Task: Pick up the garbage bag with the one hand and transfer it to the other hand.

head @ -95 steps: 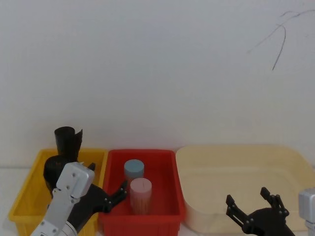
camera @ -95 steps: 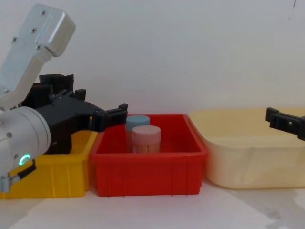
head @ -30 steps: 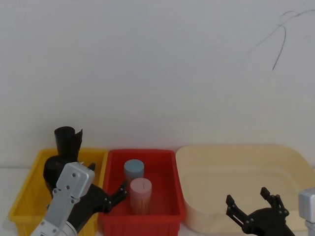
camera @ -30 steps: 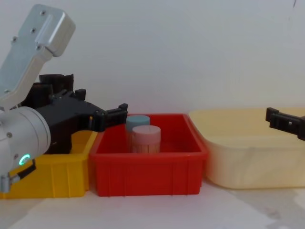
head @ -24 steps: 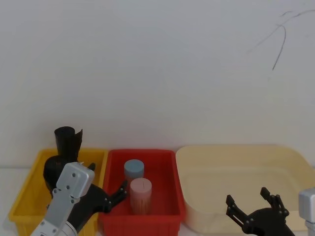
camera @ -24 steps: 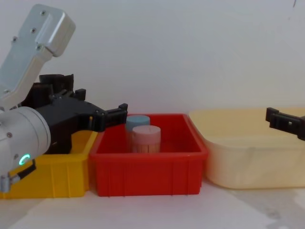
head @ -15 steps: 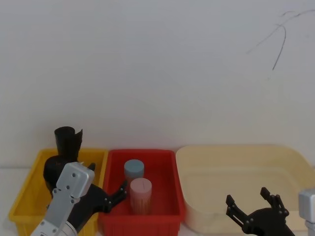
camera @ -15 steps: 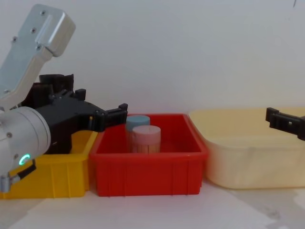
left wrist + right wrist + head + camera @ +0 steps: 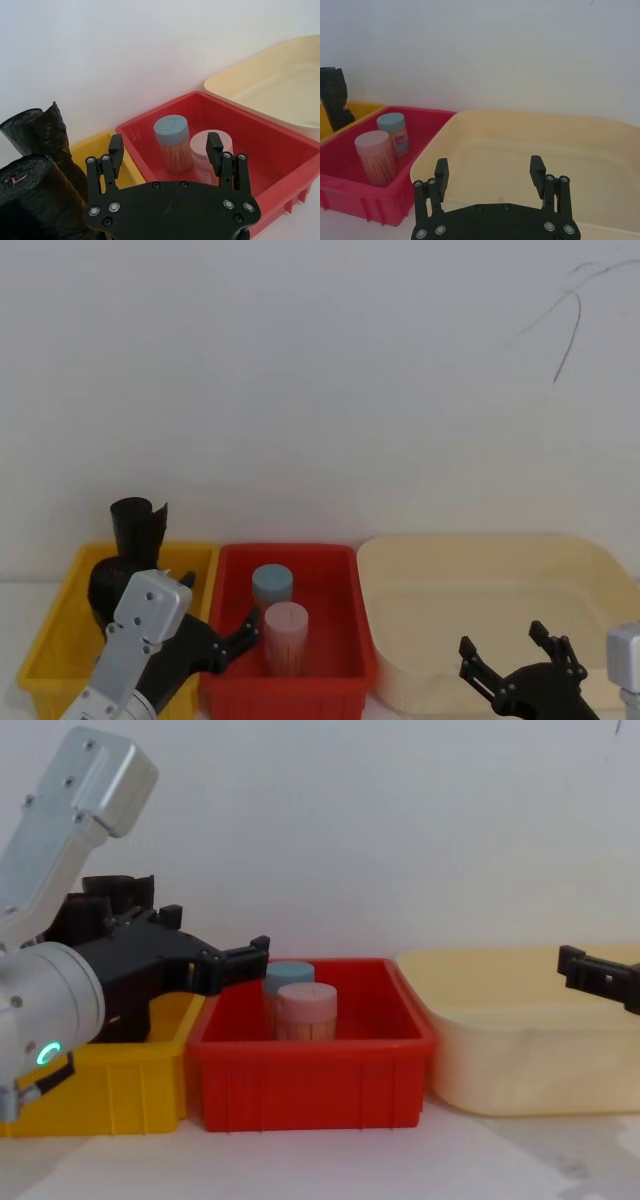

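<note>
The garbage bag (image 9: 138,523), a black glossy roll with a crinkled top and a small red label low on its side, stands upright at the back of a yellow bin (image 9: 55,625), close to the white wall. A second black roll (image 9: 108,585), fatter, stands just in front of it. Whether the two touch cannot be told.

The left gripper (image 9: 165,150) hovers low over the front of the bins, where the yellow bin meets a red bin (image 9: 355,610). Its fingers are spread wide and hold nothing, and they point toward two jars in the red bin, one with a blue lid (image 9: 272,582) and one with a pink lid (image 9: 287,625). The bag lies behind and to the left of this gripper.

The right gripper (image 9: 489,167) hangs well apart, near the front of a wide cream tub (image 9: 500,540), fingers spread and empty.

This looks like the approach before the pick, with nothing grasped yet. The next move calls for turning the left gripper toward the back of the yellow bin, setting its fingers on either side of the bag, and closing.

Room is tight there: the wall sits behind the bag, the fatter roll in front, and the bin's sides around it. The clearest way in appears to be from above. The open air above the red bin and tub offers room for the handover.
</note>
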